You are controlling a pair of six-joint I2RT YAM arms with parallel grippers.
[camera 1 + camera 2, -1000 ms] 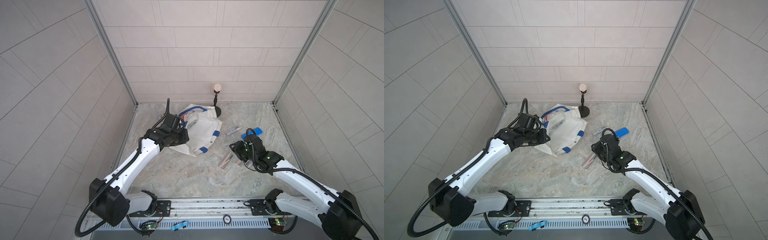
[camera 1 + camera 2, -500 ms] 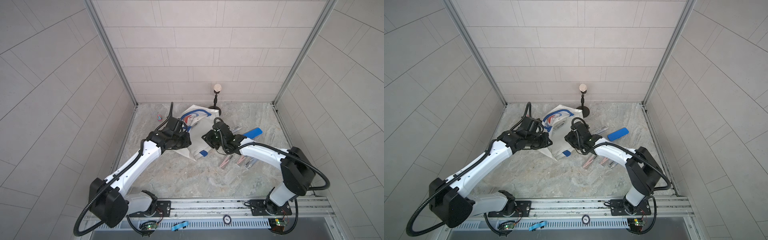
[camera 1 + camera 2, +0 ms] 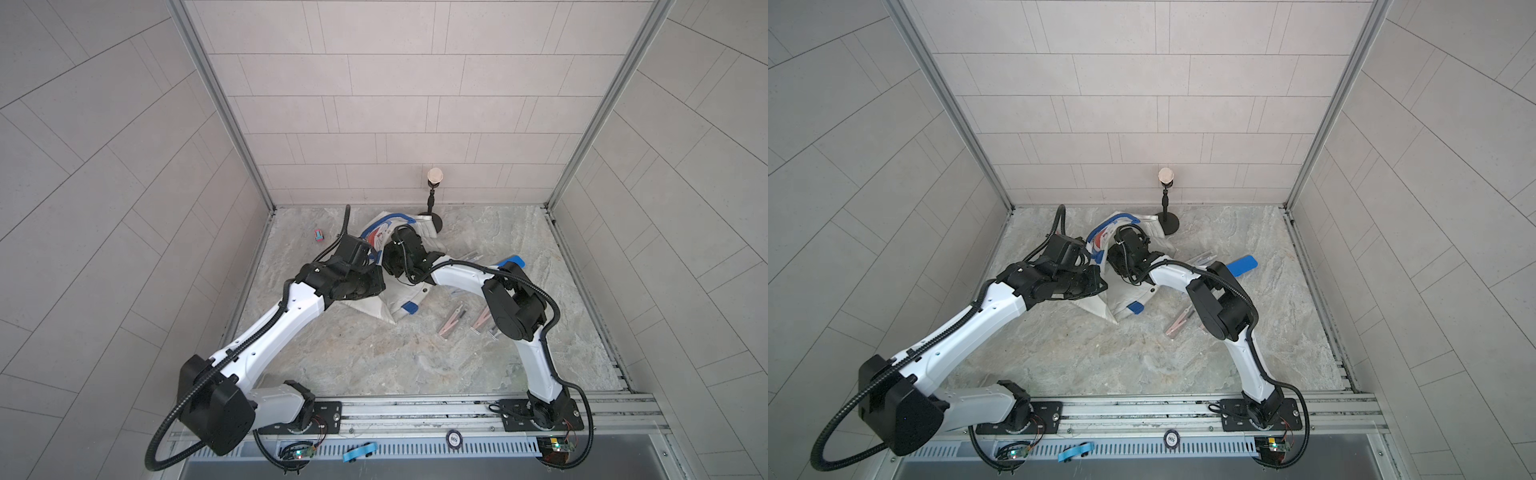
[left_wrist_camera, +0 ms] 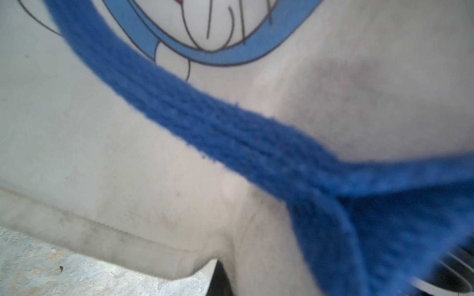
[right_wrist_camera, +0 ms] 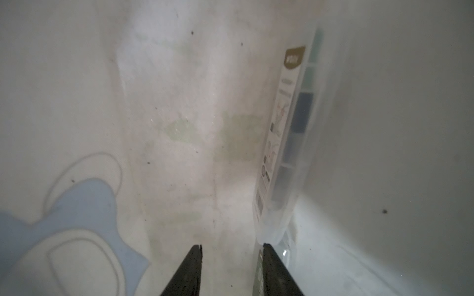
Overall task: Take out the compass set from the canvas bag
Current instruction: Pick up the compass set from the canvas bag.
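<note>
The white canvas bag [image 3: 392,301] [image 3: 1119,301] lies on its side in both top views, cartoon print facing up. My left gripper [image 3: 379,286] is shut on the bag's edge beside a blue strap [image 4: 230,128]; only a dark sliver of one finger [image 4: 220,280] shows under the pinched fabric. My right gripper [image 5: 232,246] is inside the bag and open, with nothing between its fingers. One clear pack of the compass set [image 5: 289,143] stands on edge inside, just past one fingertip. More packs of the compass set [image 3: 451,322] [image 3: 1179,320] lie on the table outside.
A blue flat object [image 3: 513,262] [image 3: 1241,265] lies to the right of the bag. A small red-and-teal toy [image 3: 318,236] sits at the back left. A black stand with a round top [image 3: 434,195] [image 3: 1166,195] rises behind the bag. Walls enclose three sides.
My right arm has swung from the packs on the table over to the bag and pushed its gripper inside. The left gripper has kept hold of the bag's edge and shifted slightly.
</note>
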